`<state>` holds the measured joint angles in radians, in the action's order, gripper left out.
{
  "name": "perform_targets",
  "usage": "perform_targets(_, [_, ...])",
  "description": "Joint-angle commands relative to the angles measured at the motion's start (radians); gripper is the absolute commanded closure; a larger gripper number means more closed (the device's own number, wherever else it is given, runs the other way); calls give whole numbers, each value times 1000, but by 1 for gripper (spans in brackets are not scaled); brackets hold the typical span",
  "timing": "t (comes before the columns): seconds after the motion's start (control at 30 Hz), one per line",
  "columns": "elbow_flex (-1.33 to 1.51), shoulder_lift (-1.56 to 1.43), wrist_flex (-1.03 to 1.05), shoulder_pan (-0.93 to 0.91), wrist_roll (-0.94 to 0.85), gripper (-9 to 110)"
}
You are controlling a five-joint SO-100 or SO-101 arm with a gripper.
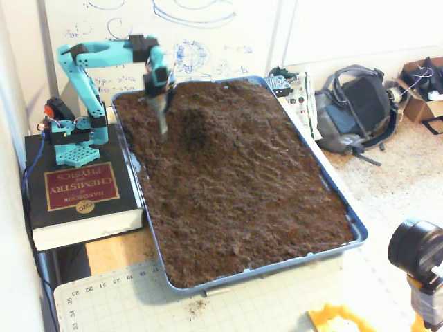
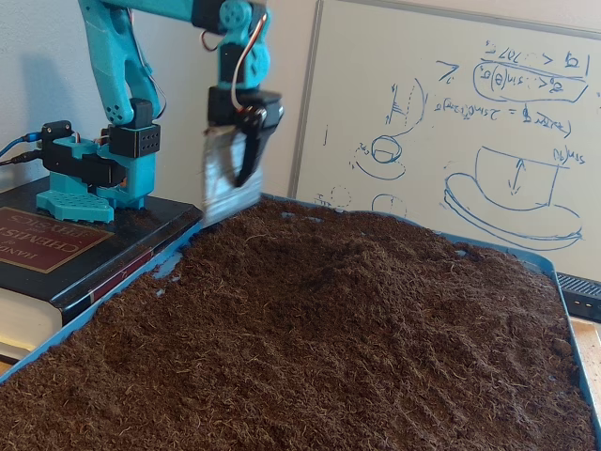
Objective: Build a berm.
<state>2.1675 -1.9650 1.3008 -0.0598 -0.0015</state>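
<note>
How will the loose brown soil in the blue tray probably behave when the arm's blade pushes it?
The soil looks dry, fine and crumbly, so it will likely heap ahead of the blade rather than slide as one slab. The low mound has gentle slopes, so steeper piles would probably slump.

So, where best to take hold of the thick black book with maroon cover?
Probably grip the book by its near end, at the white page edge, from the front: the turquoise arm base stands on its far half.
</note>
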Motion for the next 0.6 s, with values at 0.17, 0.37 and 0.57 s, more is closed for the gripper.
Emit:
perform_targets(0.17, [333, -64, -202, -18, -8, 101])
perform_targets(0.37, [471, 17, -528, -17, -8, 101])
perform_targets(0.57, [451, 167, -857, 26, -8, 101])
